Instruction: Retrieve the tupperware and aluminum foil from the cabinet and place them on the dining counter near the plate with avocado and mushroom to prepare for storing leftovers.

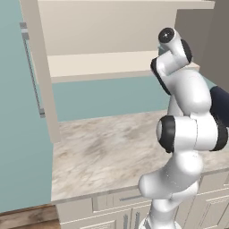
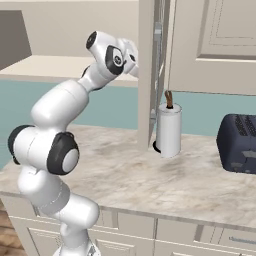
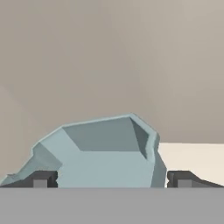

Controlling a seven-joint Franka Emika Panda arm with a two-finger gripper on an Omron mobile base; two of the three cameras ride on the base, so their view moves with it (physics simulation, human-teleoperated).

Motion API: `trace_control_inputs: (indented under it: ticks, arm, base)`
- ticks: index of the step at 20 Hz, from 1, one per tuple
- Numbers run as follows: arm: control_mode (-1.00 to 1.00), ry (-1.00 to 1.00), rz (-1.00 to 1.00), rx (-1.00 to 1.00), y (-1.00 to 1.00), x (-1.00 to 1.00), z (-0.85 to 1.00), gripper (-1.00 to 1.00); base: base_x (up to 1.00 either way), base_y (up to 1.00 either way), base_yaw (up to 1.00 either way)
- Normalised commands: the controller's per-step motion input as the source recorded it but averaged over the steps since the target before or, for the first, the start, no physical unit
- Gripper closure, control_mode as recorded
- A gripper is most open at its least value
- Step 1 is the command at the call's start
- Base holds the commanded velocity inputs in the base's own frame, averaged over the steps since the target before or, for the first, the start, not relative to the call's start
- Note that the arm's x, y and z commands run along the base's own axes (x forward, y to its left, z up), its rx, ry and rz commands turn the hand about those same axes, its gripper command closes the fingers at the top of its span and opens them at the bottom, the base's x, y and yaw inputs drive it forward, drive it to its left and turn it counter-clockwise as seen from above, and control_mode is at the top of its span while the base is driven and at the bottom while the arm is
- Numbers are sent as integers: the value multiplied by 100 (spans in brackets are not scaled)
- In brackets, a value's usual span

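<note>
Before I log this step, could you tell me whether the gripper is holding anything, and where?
Nothing is held: the gripper is open, its tips either side of the tupperware.

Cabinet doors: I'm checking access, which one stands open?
Both doors of the beige wall cabinet stand open, the right one swung edge-on beside the paper towel roll; the panelled door beside it is shut.

This is a home kitchen, rendered rather than filmed. A veined marble countertop [image 2: 165,182] runs over cream panelled drawer units [image 1: 112,210], with a beige wall cabinet [image 1: 112,44] standing open above it against a pale teal wall [image 1: 107,96]. An upright roll of paper towels [image 2: 168,129] and a dark toaster [image 2: 239,142] stand on the marble beside a second panelled cabinet door [image 2: 220,45], and a strip of wooden floor [image 1: 27,219] shows below the units.
</note>
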Motion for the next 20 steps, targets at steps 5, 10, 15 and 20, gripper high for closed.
trace_control_inputs:
  ticks: [5, 10, 15, 20]
  arm:
    - [-100, 5, -1, 0, -10, 42, -14, -100]
    - [-100, 14, 0, 0, -11, 31, -58, -100]
    - [-100, 21, 0, 0, -16, 11, -97, 100]
    - [-100, 9, 0, 0, -8, 4, -89, 100]
  base:
    - [0, 0, 0]
    - [0, 0, 0]
    - [0, 0, 0]
    - [0, 0, 0]
